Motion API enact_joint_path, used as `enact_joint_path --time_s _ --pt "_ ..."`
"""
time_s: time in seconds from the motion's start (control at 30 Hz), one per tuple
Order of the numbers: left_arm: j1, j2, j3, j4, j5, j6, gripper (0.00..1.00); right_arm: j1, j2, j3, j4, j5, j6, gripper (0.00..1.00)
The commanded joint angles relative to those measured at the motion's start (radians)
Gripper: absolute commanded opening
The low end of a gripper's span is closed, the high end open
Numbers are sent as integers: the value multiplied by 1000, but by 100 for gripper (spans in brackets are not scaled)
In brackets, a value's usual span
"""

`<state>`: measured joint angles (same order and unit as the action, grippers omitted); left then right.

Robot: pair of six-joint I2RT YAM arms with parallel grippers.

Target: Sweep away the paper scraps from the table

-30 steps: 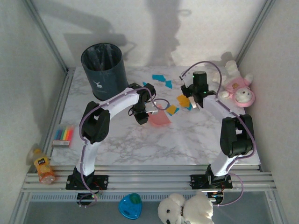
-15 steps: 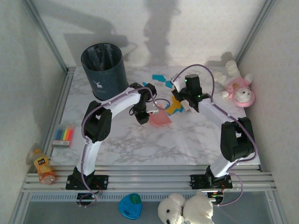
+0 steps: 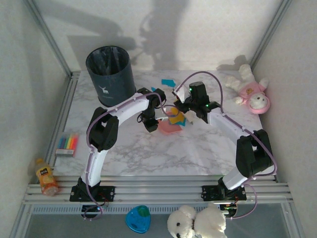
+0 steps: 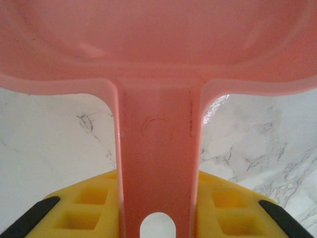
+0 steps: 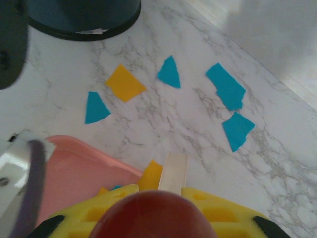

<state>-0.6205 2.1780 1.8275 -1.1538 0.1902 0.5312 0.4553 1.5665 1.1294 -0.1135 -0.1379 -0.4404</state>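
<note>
My left gripper (image 3: 156, 124) (image 4: 158, 201) is shut on the handle of the pink dustpan (image 3: 171, 128) (image 4: 158, 44), which rests on the marble table (image 3: 198, 148). My right gripper (image 3: 184, 115) (image 5: 163, 198) is shut on a brush with a dark red handle (image 5: 148, 215) and a cream head (image 5: 173, 173), right at the dustpan's (image 5: 84, 168) mouth. An orange scrap (image 5: 151, 174) lies beside the brush head at the pan's lip. Orange and teal scraps (image 3: 176, 119) sit at the pan. Loose paper scraps (image 5: 169, 72) (image 5: 125, 83) (image 5: 96, 106) (image 5: 225, 87) (image 5: 237, 130) (image 3: 168, 82) lie farther back.
A dark blue bin (image 3: 110, 74) (image 5: 84, 15) stands at the back left. A pink plush toy (image 3: 252, 94) lies at the back right. Markers (image 3: 67, 143) lie on the table at its left edge and a bottle (image 3: 44, 176) lies off it; a white plush (image 3: 198, 223) sits in front.
My right arm has swung left across the table with the brush, carrying orange and teal scraps up to the dustpan. The left arm and dustpan have stayed put.
</note>
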Motion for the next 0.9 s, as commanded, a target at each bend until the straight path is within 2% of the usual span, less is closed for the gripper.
enact_joint_path --time_s 0.0,0.57,0.87 --pt "-5 22 23 -41 -4 -20 14 17 -48 -28 -39 -45 31 0" --pt "-7 14 10 -39 -11 -30 14 59 -191 -57 -93 -19 73 0" --pt "-8 11 6 -38 -11 -30 14 59 -189 -49 -19 135 148 0"
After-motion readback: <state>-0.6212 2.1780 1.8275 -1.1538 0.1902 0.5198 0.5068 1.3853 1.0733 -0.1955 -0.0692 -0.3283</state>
